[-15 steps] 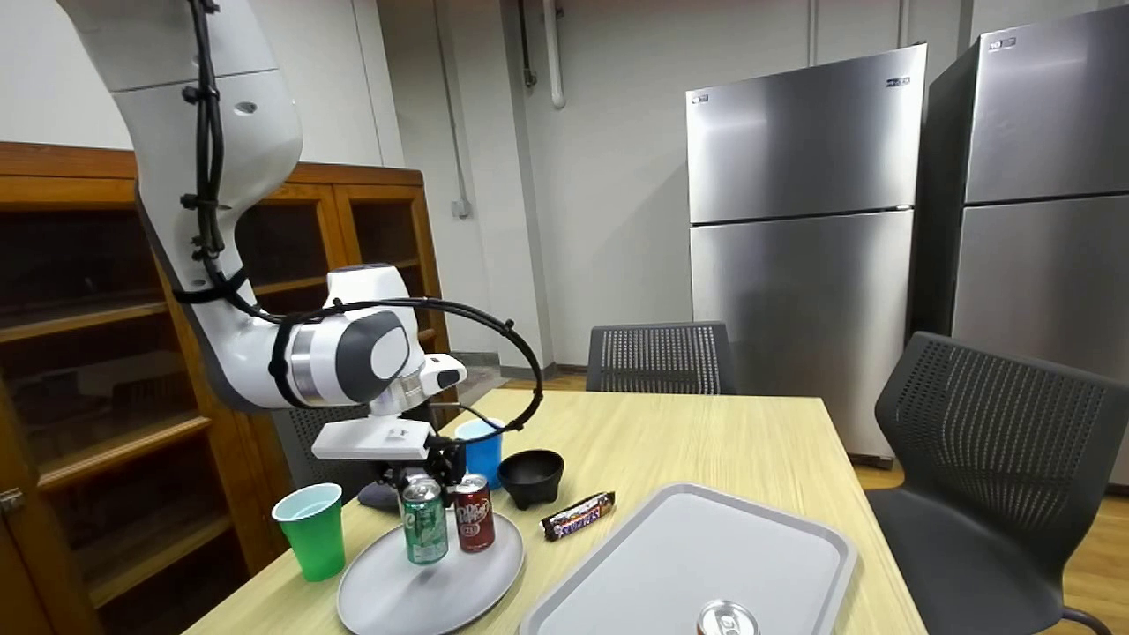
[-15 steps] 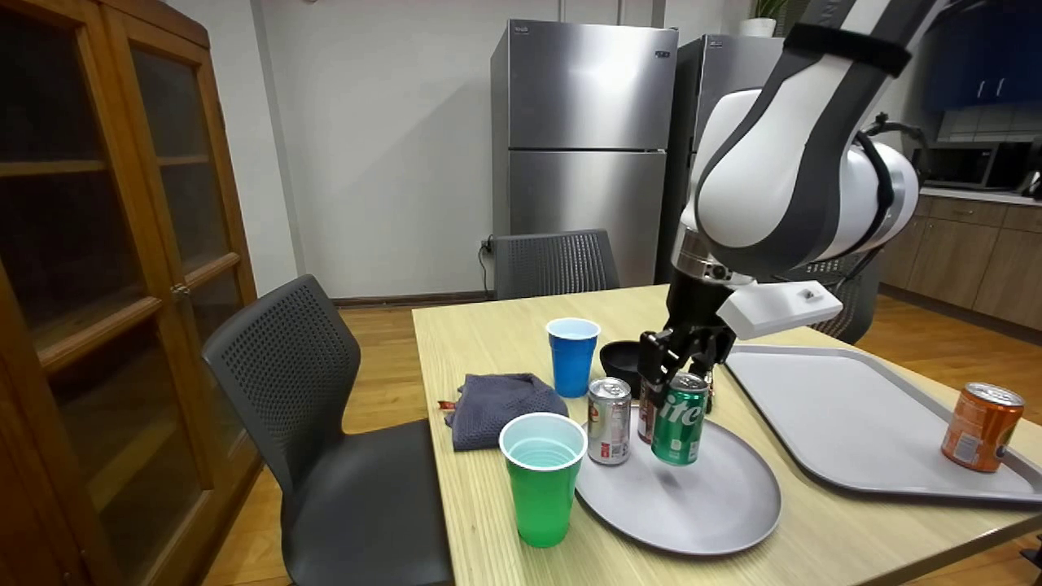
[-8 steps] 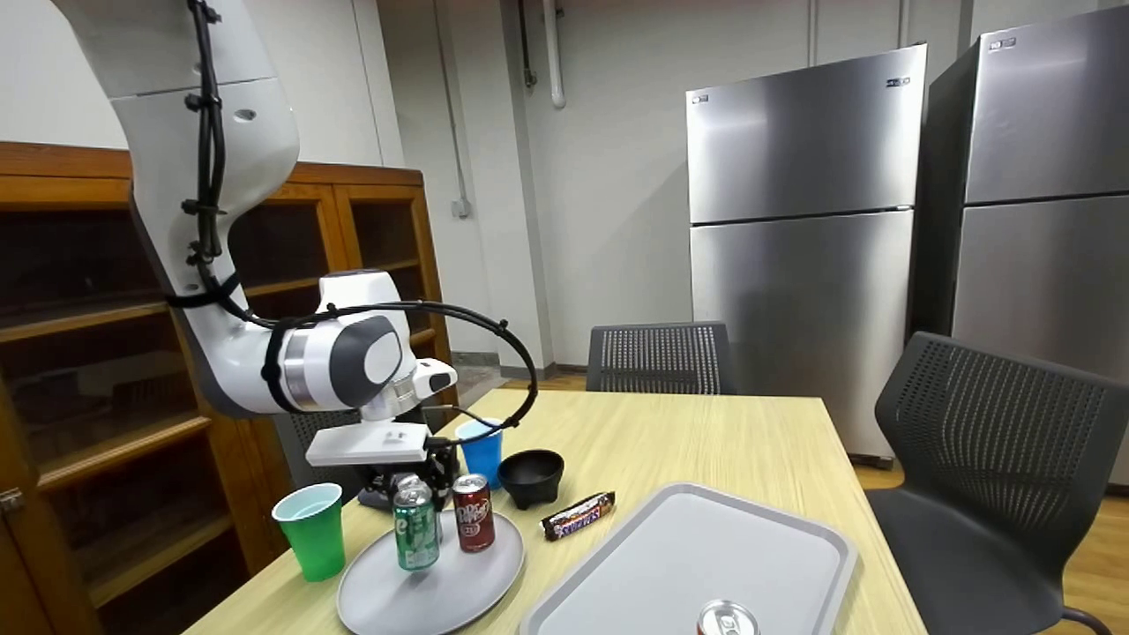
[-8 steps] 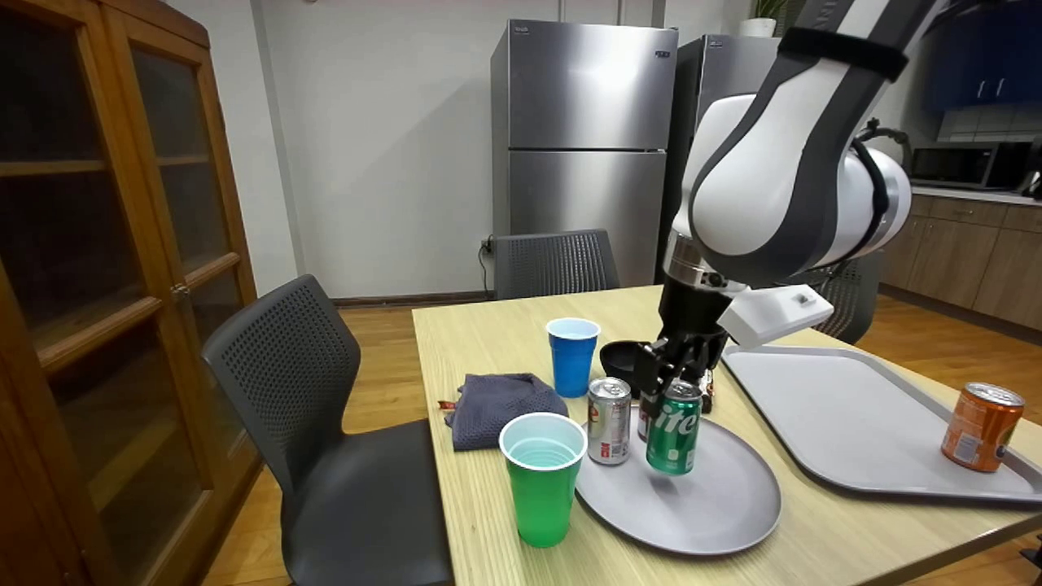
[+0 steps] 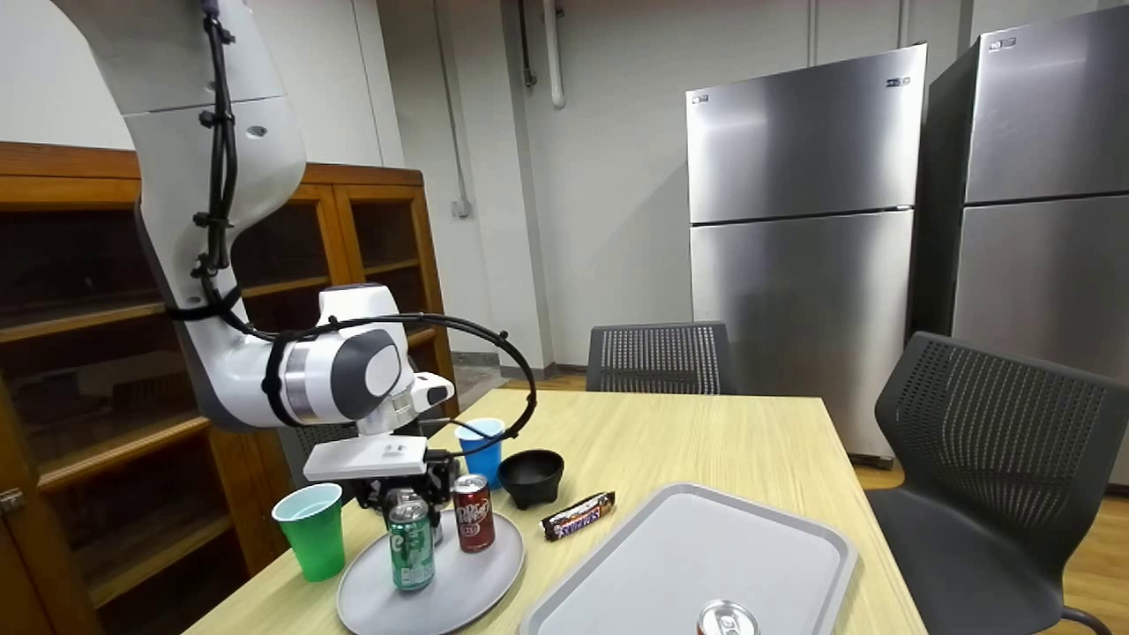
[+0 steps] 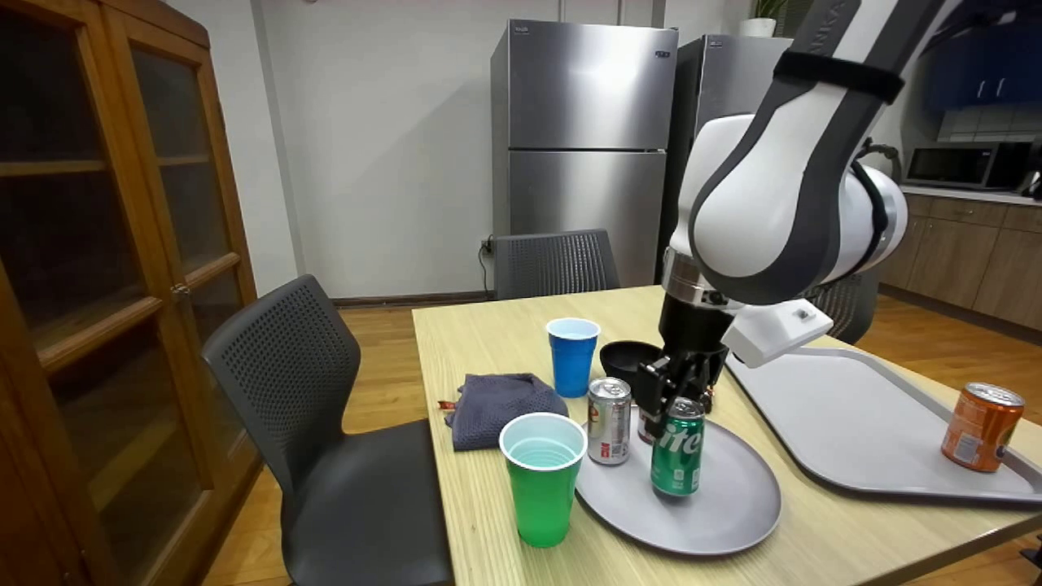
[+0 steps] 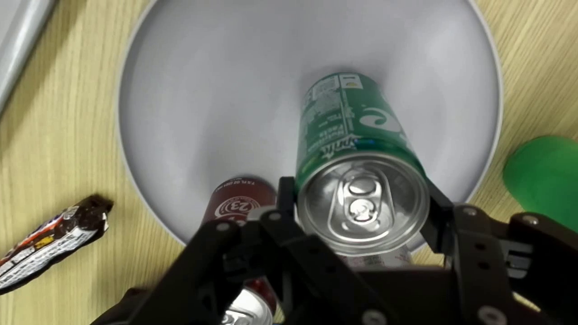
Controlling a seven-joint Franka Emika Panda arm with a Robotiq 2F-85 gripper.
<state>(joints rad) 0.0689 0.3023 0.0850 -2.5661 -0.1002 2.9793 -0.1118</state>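
Pale wood-grain surface, crowded from near to far. Nearest, to the left in an exterior view, green plastic cup, just beside round gray plate. Over the plate, close to upright, green Sprite can, with pincer clamped on both of its sides near the lid; impossible to tell whether resting on the plate or just above. Possible trouble from here, as a judgement: dropping or tipping, if released before sitting flat; denting, or jolting the plate, if pressed down past contact. To the right, gray tray with orange soda can standing toward its right end. Beyond the Sprite can, upright on the plate, silver can to the left and Dr Pepper can just beside the pincer: likely to be knocked by too wide a release, for want of room. Farther back, dark waffle-weave cloth at left and Snickers bar at right, then blue plastic cup and black bowl. Off the surface, glass-fronted wooden cabinet to the left, mesh-backed chair on the far side and, farthest, stainless-steel refrigerator.
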